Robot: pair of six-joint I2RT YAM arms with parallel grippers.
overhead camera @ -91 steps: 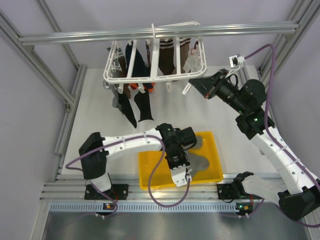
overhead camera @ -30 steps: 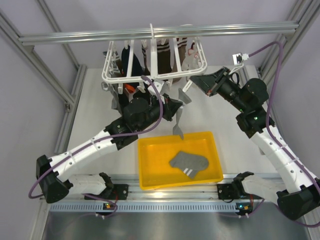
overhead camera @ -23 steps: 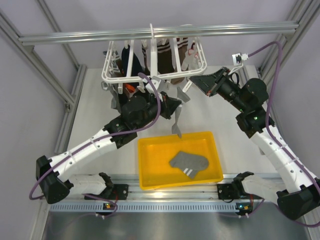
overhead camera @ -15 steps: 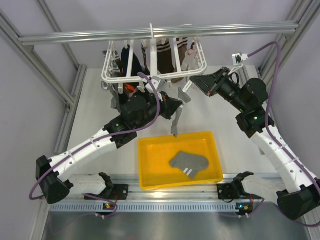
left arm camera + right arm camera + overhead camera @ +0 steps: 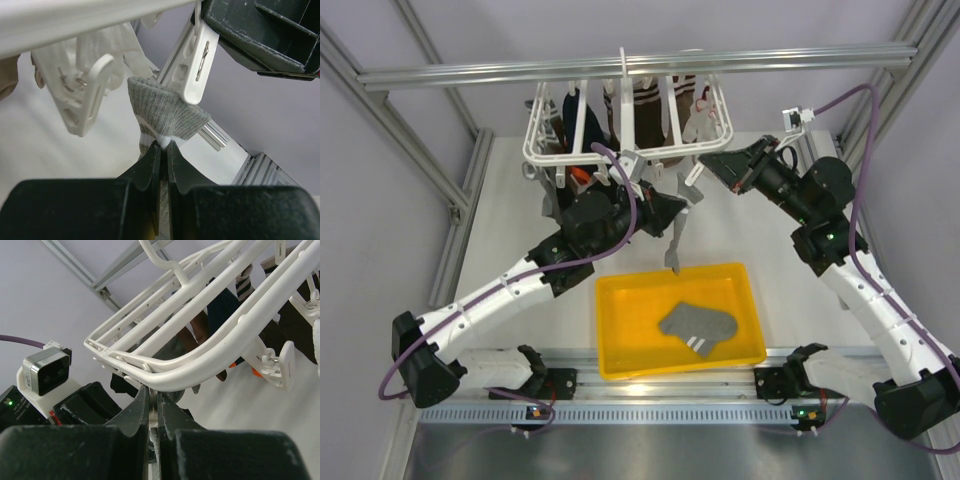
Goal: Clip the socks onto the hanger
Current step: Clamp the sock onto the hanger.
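One grey sock (image 5: 674, 240) hangs just below the front rail of the white hanger (image 5: 630, 152), in the upper middle of the overhead view. Its long axis is near vertical, striped cuff up and toe pointing down at the yellow tray (image 5: 610, 335). The left gripper (image 5: 164, 148) is pinched narrow on that cuff. The cuff's ribbed top edge meets the lower end of a white clip (image 5: 197, 70), though I cannot tell whether it sits inside the clip's mouth. The right gripper (image 5: 705, 158) is clamped tight on the clip's upper end. The other sock (image 5: 700, 322) lies flat in the tray, stripes toward the frame's lower edge. Underneath spreads a pale table (image 5: 510, 220), boxed by aluminium rails (image 5: 620, 68) and lilac walls (image 5: 380, 200).
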